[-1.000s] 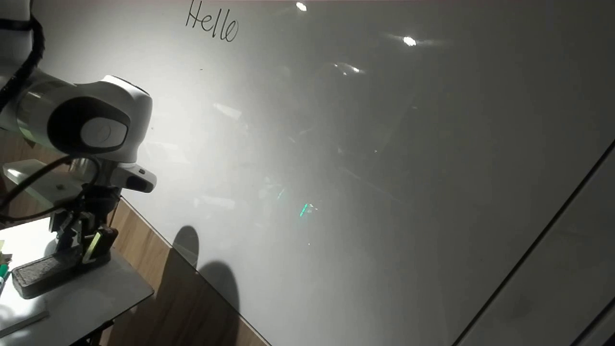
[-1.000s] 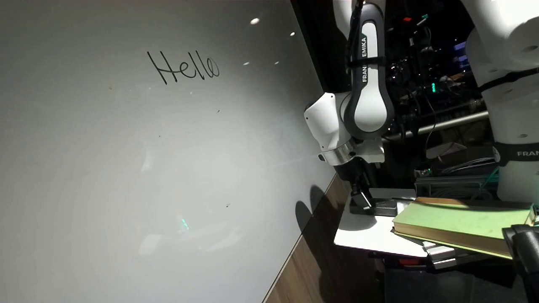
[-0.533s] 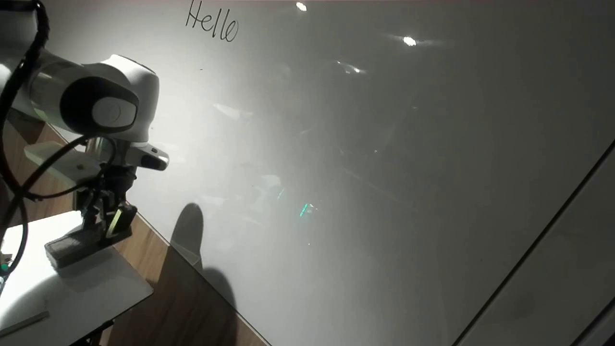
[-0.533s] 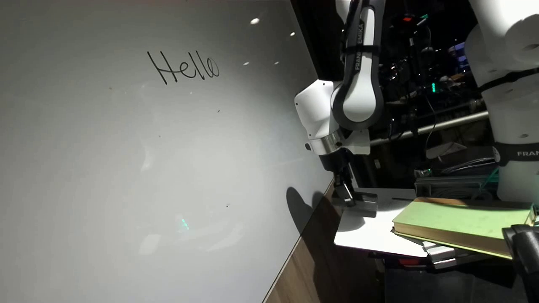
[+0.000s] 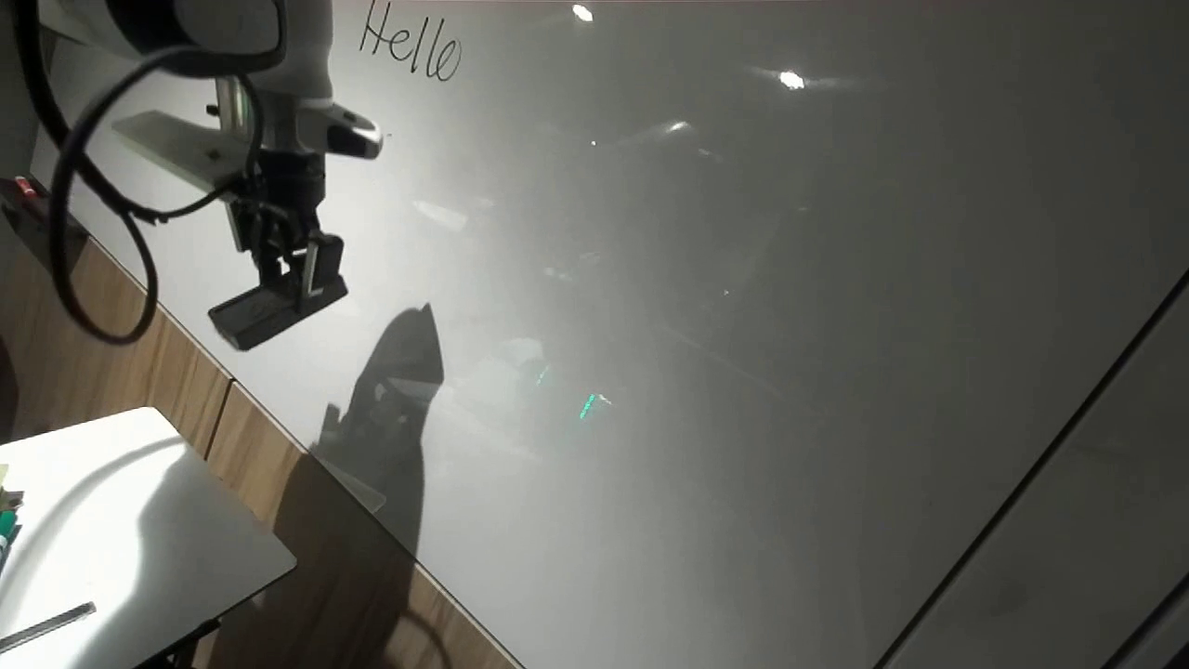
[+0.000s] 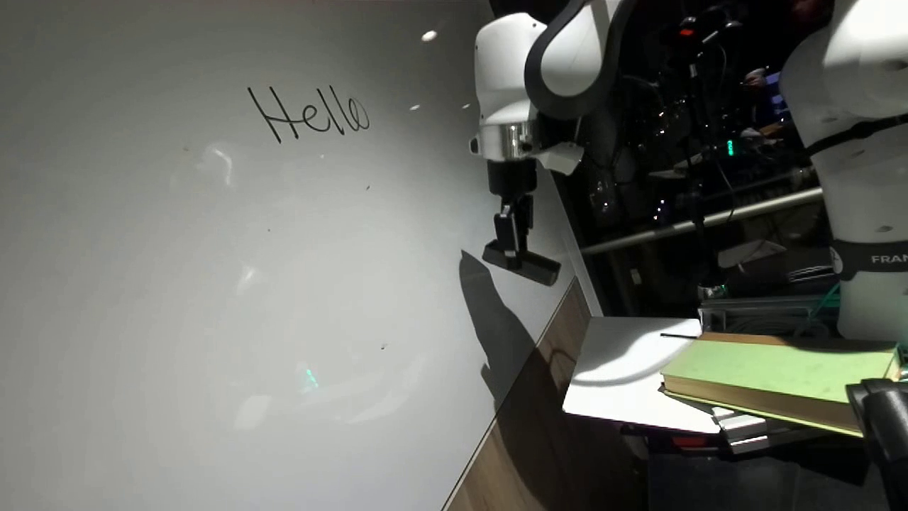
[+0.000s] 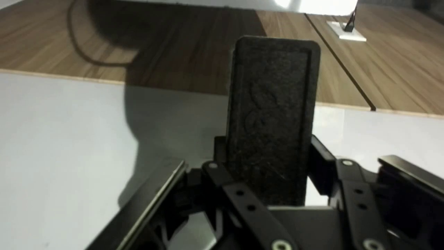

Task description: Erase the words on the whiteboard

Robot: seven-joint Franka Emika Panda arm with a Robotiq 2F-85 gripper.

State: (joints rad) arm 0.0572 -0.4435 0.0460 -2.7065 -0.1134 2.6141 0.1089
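1. Two exterior views show us the words [image 6: 312, 117], a thin, dark, handwritten "Hello" on the whiteboard [image 6: 163, 298]; the wrist view gives us a partly shaded stretch of the latter.
2. Axis of the words: in an exterior view, the words [image 5: 418, 45] run downward to the right, stroke tops leaning right, and the H reaches the picture's upper edge. In an exterior view, the words [image 6: 312, 117] lie nearly level, H at the left, stroke tops tipped left.
3. The wrist view presents the dark eraser [image 7: 274, 111] by its broad bordered face, marked with faint curves; both exterior views give us a slim bar.
4. Axis of the eraser: nearly upright in the wrist view, its far end overlapping the wooden panel [image 7: 399, 69]. In an exterior view, the eraser [image 5: 265, 316] slopes up to the right; in an exterior view, the eraser [image 6: 535, 267] slopes down to the right.
5. The gripper [image 7: 267, 149] has its fingers [image 7: 322, 170] clamped on the eraser, one against each long side. We find the eraser well apart from the words, with a dark shadow [image 5: 385, 418] near it on the whiteboard.
6. We see a green book [image 6: 766, 372] in an exterior view.
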